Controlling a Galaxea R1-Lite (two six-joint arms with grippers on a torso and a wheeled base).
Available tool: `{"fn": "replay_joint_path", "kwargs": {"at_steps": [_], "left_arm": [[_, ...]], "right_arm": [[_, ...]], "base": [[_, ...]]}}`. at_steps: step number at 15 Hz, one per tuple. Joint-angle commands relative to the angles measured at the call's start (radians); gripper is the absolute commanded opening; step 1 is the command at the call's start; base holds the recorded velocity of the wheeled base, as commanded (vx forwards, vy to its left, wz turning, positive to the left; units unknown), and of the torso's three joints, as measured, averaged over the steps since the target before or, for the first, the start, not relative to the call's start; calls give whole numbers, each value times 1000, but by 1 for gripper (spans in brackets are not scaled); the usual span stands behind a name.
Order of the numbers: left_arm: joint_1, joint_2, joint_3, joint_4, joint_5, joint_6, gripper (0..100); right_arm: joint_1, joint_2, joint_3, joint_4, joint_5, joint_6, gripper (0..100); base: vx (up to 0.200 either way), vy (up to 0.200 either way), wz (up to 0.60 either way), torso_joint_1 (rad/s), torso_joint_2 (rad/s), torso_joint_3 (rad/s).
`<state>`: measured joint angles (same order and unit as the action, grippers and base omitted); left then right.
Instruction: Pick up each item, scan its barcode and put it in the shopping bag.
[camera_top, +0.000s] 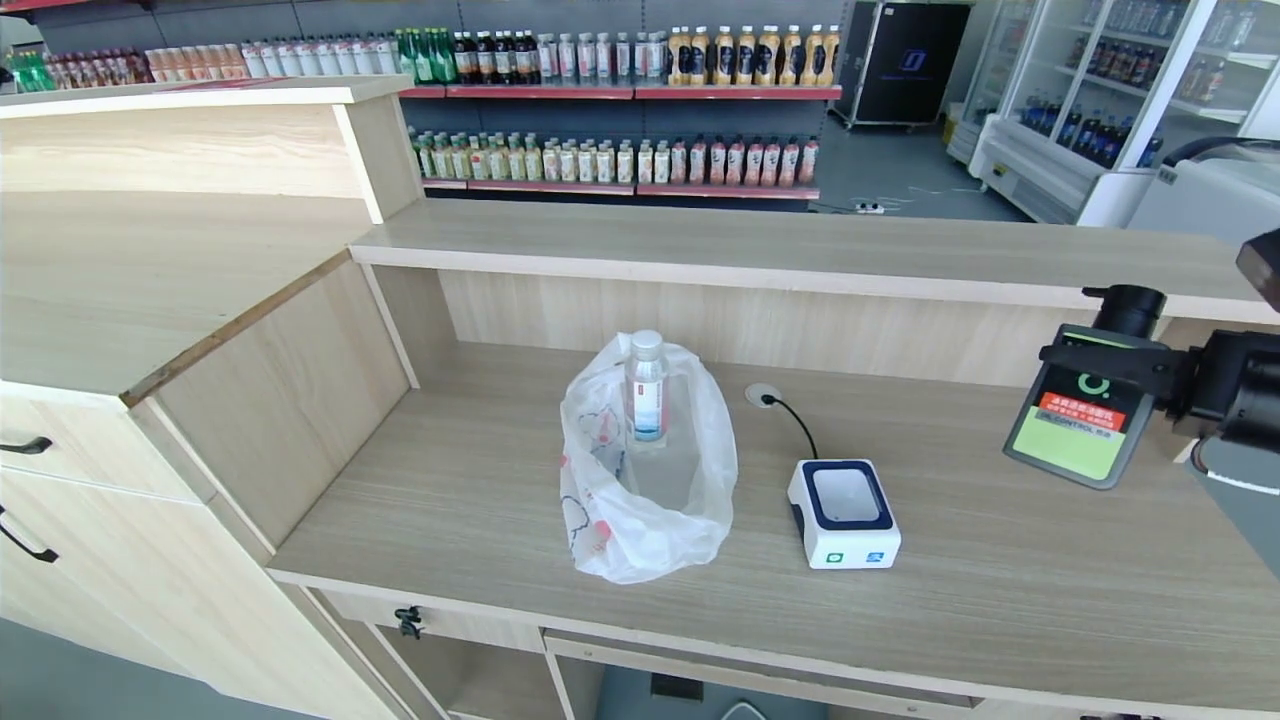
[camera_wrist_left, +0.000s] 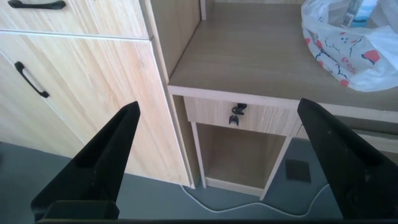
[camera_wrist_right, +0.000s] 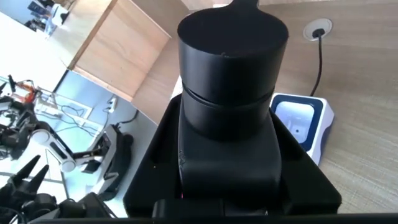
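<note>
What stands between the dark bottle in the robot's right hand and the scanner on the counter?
Nothing visible. The dark bottle, gripped by the right hand, hangs to the right of the scanner, with open counter between them. The scanner's cable runs behind it, off that path.

- You're seeing print you can read outright on the black bottle: "CONTROL".
- Water bottle (camera_top: 646, 392) is carrying a white label with red and blue print, too small to read.
- Shopping bag (camera_top: 598, 470) is showing crumpled red and blue print.
- Black bottle (camera_top: 1075, 425) is showing a green label crossed by a red band of white lettering.
- Scanner (camera_top: 845, 515) is showing two small square icons on its front.
</note>
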<state>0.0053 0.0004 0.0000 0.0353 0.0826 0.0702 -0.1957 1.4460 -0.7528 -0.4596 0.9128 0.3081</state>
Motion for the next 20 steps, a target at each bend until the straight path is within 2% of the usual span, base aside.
{"fn": "replay_joint_path", "kwargs": {"at_steps": [1, 5, 9, 15, 20], "left_arm": [[-1, 0, 0, 0, 0, 0, 100], [-1, 0, 0, 0, 0, 0, 100], [1, 0, 0, 0, 0, 0, 100], [1, 0, 0, 0, 0, 0, 100], [1, 0, 0, 0, 0, 0, 100]], "right_arm": [[-39, 102, 4, 1, 46, -34, 0], [-42, 183, 0, -5, 120, -57, 0], [-36, 291, -30, -8, 123, -193, 0], [-22, 422, -80, -159, 120, -205, 0], [25, 433, -77, -160, 121, -205, 0]], "base": [[0, 0, 0, 0, 0, 0], [0, 0, 0, 0, 0, 0], [0, 0, 0, 0, 0, 0], [0, 0, 0, 0, 0, 0], [0, 0, 0, 0, 0, 0]]}}
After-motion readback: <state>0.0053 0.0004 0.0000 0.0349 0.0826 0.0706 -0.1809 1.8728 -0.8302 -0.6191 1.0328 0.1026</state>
